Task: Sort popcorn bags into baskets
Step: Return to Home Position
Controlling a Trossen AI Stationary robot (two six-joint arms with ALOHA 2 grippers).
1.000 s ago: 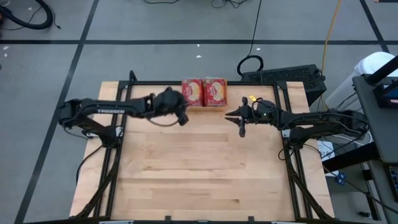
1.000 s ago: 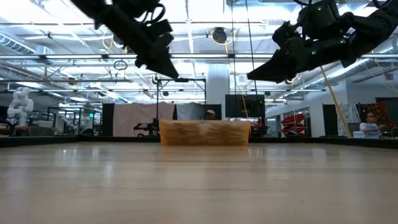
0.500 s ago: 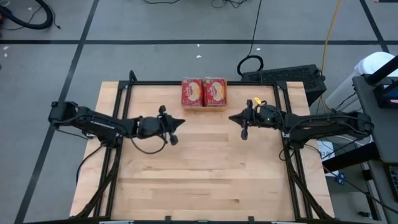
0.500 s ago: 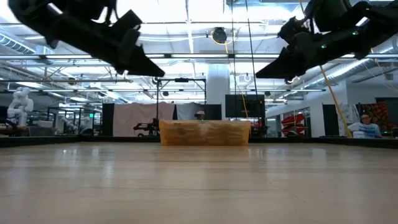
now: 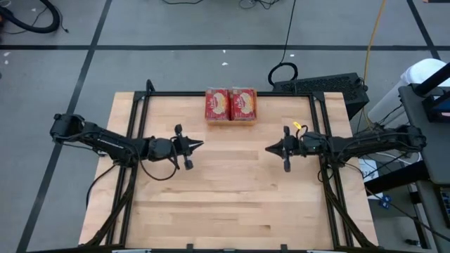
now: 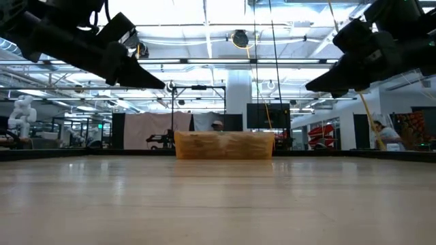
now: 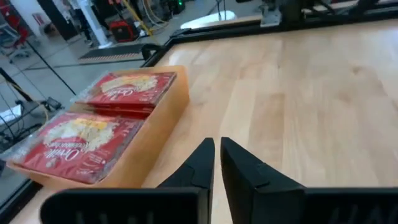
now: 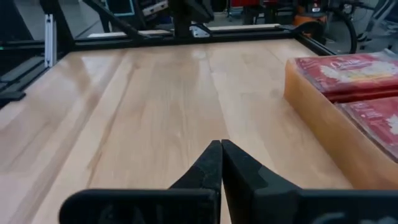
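Orange bin (image 6: 225, 145): we see a translucent rectangular tub, upright, at the middle of the table's (image 5: 232, 190) far edge | popcorn bags (image 5: 218, 105): red packets with pale popcorn print, lying flat and face up, two side-by-side stacks filling the bin.

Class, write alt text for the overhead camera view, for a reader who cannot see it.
Seen from above, an orange bin showing two red popcorn packs side by side sits at the middle of a wooden table's top edge. Two dark robot arms reach in from the sides, the left gripper slightly open and right gripper shut, empty, pointing toward each other.
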